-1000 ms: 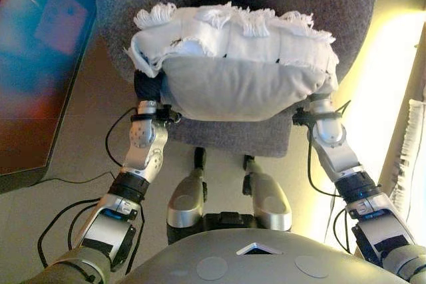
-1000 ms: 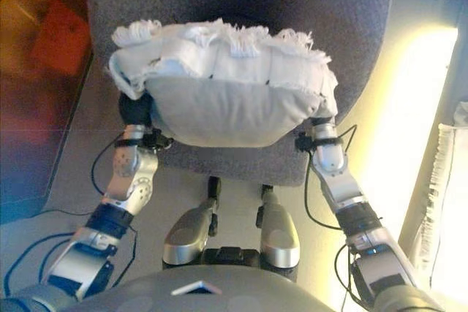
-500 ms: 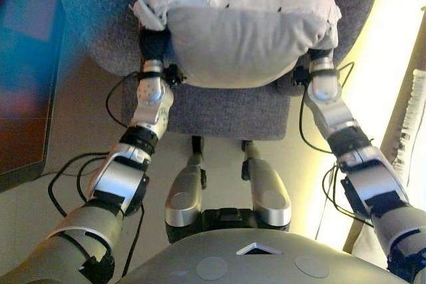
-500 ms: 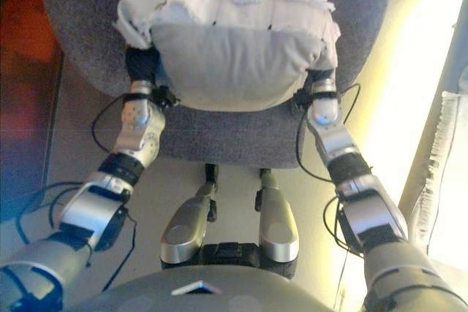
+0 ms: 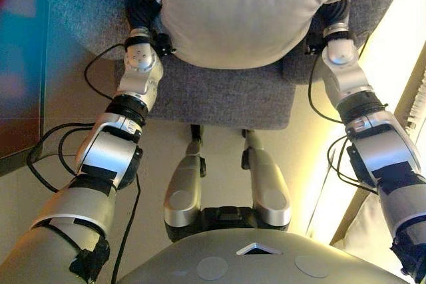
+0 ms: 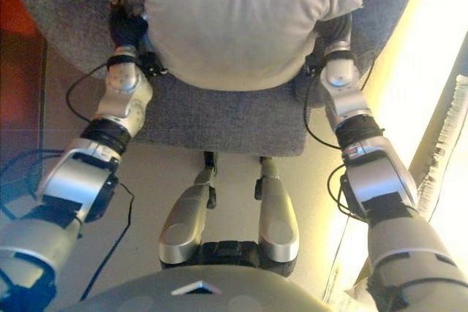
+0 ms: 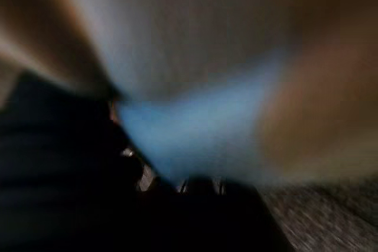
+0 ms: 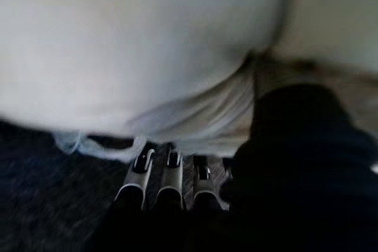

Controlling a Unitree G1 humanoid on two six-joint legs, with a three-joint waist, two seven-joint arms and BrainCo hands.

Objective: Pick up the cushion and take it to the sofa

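Note:
The grey cushion point(image 5: 246, 11) is held between my two hands over the seat of the grey sofa point(image 5: 226, 98), at the far end of my stretched arms. Whether it rests on the seat or hangs above it I cannot tell. My left hand point(image 5: 141, 12) is at its left side, the fingers hidden behind the cushion. My right hand point(image 5: 335, 12) is at its right side. In the right wrist view its straight fingers point(image 8: 159, 175) lie under the cushion point(image 8: 130, 45). The left wrist view is too blurred to read.
A dark glossy panel point(image 5: 20, 64) lies on the floor to the left of the sofa. A white fringed cloth point(image 6: 446, 144) and a bright strip of light run along the right side. Beige floor lies between me and the sofa's front edge.
Both arms have stretched forward and carried the cushion away from me, further over the sofa seat. Its white fringed edge has left the top of the view.

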